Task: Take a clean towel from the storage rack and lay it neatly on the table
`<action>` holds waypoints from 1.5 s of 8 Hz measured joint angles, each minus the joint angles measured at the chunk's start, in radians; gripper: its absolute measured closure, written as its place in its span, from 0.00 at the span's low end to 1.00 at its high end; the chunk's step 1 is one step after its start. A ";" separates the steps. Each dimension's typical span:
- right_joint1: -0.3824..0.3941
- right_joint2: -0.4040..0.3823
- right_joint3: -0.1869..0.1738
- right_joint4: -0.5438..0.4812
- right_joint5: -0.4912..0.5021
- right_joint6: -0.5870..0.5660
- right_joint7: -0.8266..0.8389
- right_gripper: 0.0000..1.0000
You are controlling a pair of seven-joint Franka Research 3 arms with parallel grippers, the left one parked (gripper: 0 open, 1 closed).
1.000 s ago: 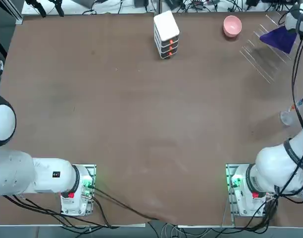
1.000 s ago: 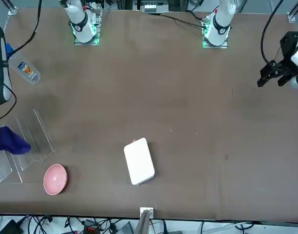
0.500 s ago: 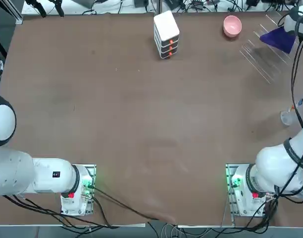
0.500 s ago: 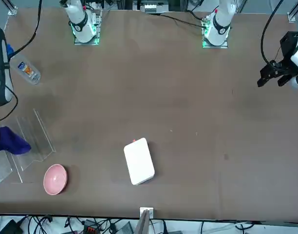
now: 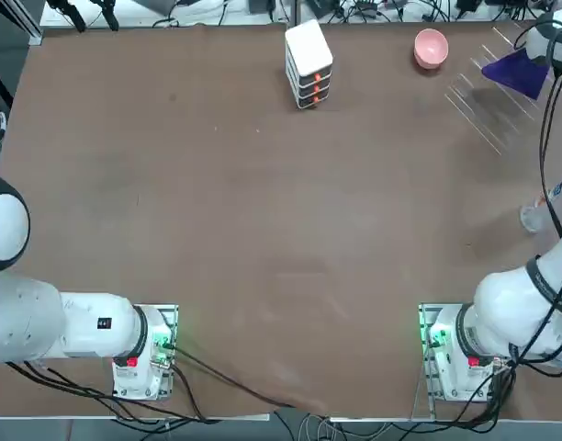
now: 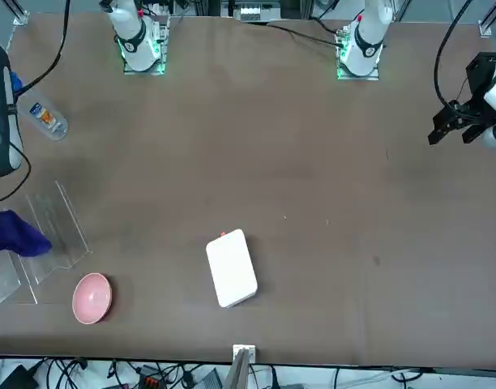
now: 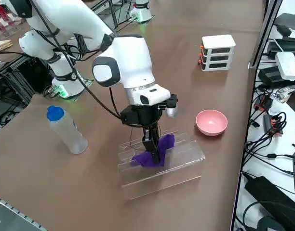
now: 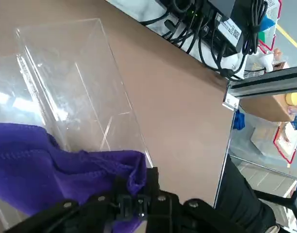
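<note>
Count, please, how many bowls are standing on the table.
1: the pink bowl, beside the clear rack, toward the white stacked box. No others show.

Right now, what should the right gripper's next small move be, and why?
Probably a short, straight lift: the black right gripper is closed on the deep purple cloth towel, which still lies among the clear plastic panels of the see-through rack. Raising it first would likely free the cloth before any carry toward the matte brown table.
</note>
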 joint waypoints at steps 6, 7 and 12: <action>0.017 -0.308 0.230 0.016 0.382 -0.593 0.004 0.96; 0.020 -0.342 0.272 0.006 0.433 -0.726 0.006 0.96; 0.108 -0.375 0.386 -0.154 0.690 -0.880 0.166 0.96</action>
